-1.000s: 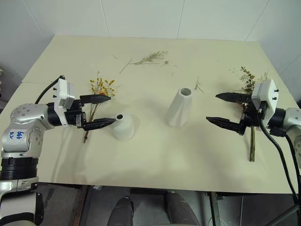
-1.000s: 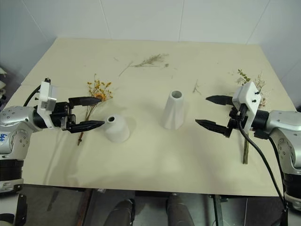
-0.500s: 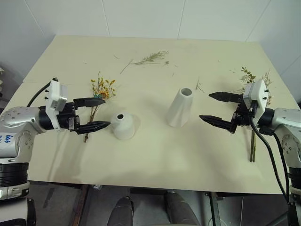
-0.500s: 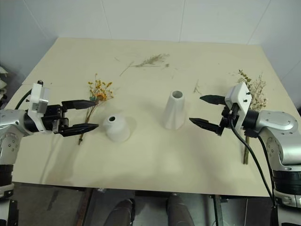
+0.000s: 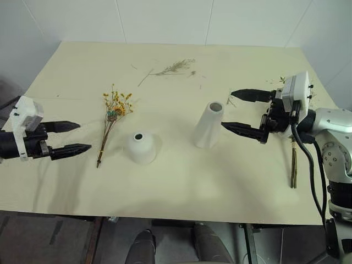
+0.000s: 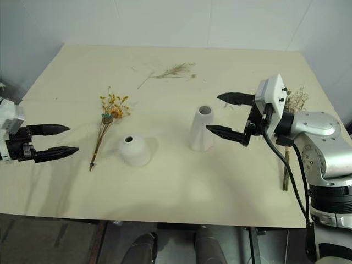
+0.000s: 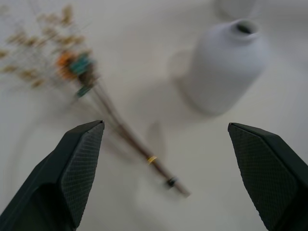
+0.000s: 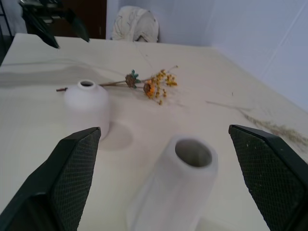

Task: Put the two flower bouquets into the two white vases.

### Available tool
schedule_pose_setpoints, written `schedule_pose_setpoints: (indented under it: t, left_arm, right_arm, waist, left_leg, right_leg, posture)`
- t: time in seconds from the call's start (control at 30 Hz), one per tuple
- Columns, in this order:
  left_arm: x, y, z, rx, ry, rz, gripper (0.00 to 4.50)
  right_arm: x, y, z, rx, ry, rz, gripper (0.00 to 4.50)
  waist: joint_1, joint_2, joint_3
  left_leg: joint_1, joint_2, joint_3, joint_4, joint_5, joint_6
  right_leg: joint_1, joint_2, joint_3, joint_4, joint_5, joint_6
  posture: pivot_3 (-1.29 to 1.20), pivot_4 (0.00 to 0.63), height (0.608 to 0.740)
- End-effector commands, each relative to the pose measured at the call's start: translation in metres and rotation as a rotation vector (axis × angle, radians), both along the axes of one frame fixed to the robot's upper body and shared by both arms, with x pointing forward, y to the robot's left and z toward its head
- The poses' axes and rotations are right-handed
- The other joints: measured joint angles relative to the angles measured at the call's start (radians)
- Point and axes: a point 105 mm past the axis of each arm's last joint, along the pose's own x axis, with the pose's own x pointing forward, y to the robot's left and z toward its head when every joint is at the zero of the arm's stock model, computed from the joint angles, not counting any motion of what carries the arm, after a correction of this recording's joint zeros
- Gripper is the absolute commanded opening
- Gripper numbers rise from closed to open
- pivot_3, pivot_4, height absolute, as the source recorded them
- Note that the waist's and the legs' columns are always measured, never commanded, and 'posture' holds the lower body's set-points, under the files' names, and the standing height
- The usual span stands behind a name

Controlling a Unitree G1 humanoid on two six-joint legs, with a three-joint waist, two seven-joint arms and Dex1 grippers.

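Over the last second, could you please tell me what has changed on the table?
The left claw drew back from the squat vase and yellow bouquet towards the table's left edge. The right claw advanced, now flanking the tall vase. Both remain open and empty. Vases, both bouquets and the loose sprig stayed put.

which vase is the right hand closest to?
The taller tapered white vase. The open right hand sits just beside its rim; the short squat vase stands farther off, toward the yellow bouquet.

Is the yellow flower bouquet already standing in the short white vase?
No, the yellow bouquet lies flat on the table beside the short vase.
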Motion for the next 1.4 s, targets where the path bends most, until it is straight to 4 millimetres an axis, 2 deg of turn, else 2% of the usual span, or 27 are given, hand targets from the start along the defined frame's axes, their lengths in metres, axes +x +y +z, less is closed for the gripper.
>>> schedule_pose_setpoints:
  t: [0.03,0.1,0.23,0.37,0.5,0.67,0.93,1.13,1.23,1.4]
  left_arm:
    - [0.025,-0.008,0.009,0.037,0.03,0.216,4.36]
    - [0.028,-0.019,0.01,0.011,0.083,0.226,4.36]
    - [0.02,-0.02,-0.007,0.095,0.273,0.295,4.36]
    - [0.026,-0.022,-0.02,0.192,0.396,0.377,4.36]
    - [0.034,-0.026,-0.021,0.203,0.412,0.39,4.36]
    - [0.035,-0.023,-0.038,0.246,0.513,0.408,4.36]
    - [0.043,-0.021,-0.062,0.223,0.564,0.438,4.36]
    - [0.037,-0.027,-0.079,0.221,0.628,0.411,4.36]
    - [0.037,-0.026,-0.081,0.224,0.62,0.414,3.83]
    - [0.037,-0.02,-0.083,0.235,0.612,0.428,2.34]
  right_arm:
    - [-0.01,0.003,0.01,0.025,-0.044,0.027,4.5]
    - [-0.012,0.006,0.008,0.034,-0.041,0.035,4.5]
    - [-0.013,0.012,0.009,0.049,-0.049,0.036,4.5]
    - [-0.016,0.014,0.009,0.092,-0.06,0.038,4.5]
    - [-0.019,0.018,0.005,0.114,-0.061,0.034,4.5]
    - [-0.027,0.016,0.0,0.129,-0.062,0.006,4.5]
    - [-0.036,0.02,0.007,0.111,-0.084,0.035,4.5]
    - [-0.04,0.023,0.012,0.099,-0.09,0.056,4.5]
    - [-0.04,0.023,0.012,0.098,-0.089,0.057,4.5]
    - [-0.039,0.024,0.012,0.099,-0.087,0.059,4.5]
  waist:
    - [0.007,0.0,0.0]
    - [0.006,0.0,0.0]
    - [-0.016,0.0,0.0]
    - [-0.02,0.0,0.0]
    - [-0.027,0.0,0.0]
    - [-0.024,0.0,0.0]
    - [-0.018,-0.001,0.0]
    - [-0.017,-0.001,0.0]
    - [-0.016,-0.001,0.0]
    - [-0.015,-0.001,0.0]
  left_leg:
    - [0.0,0.0,0.0,0.0,0.0,0.0]
    - [-0.001,-0.001,0.0,0.0,0.0,0.0]
    - [-0.002,0.0,0.002,-0.002,0.0,0.0]
    - [-0.009,0.001,0.0,0.0,0.0,0.0]
    - [-0.009,0.0,0.001,0.001,0.0,0.0]
    - [-0.01,0.0,0.0,0.001,0.001,-0.001]
    - [-0.01,-0.001,0.0,0.002,0.001,-0.001]
    - [-0.01,-0.001,0.0,0.002,0.001,-0.001]
    - [-0.01,-0.001,0.0,0.003,0.001,-0.001]
    - [-0.01,-0.001,0.0,0.003,0.001,-0.001]
  right_leg:
    - [0.0,0.0,0.0,0.0,0.0,0.0]
    - [0.001,0.0,0.0,0.0,0.0,0.001]
    - [-0.003,0.001,0.001,0.0,0.0,0.001]
    - [-0.013,0.002,0.0,0.008,-0.001,-0.002]
    - [-0.013,0.002,0.0,0.008,-0.001,-0.002]
    - [-0.013,0.002,0.0,0.008,-0.001,-0.002]
    - [-0.013,0.001,0.0,0.009,-0.001,-0.002]
    - [-0.013,0.001,0.0,0.009,-0.001,-0.001]
    - [-0.013,0.001,0.0,0.009,-0.001,-0.001]
    - [-0.013,0.001,0.0,0.009,-0.001,-0.001]
  posture:
    - [0.0,0.15,0.74]
    - [0.0,0.15,0.74]
    - [0.0,0.15,0.74]
    - [0.0,0.15,0.74]
    - [0.0,0.15,0.74]
    - [0.0,0.15,0.74]
    - [0.0,0.15,0.74]
    - [0.0,0.15,0.74]
    - [0.0,0.15,0.74]
    - [0.0,0.15,0.74]
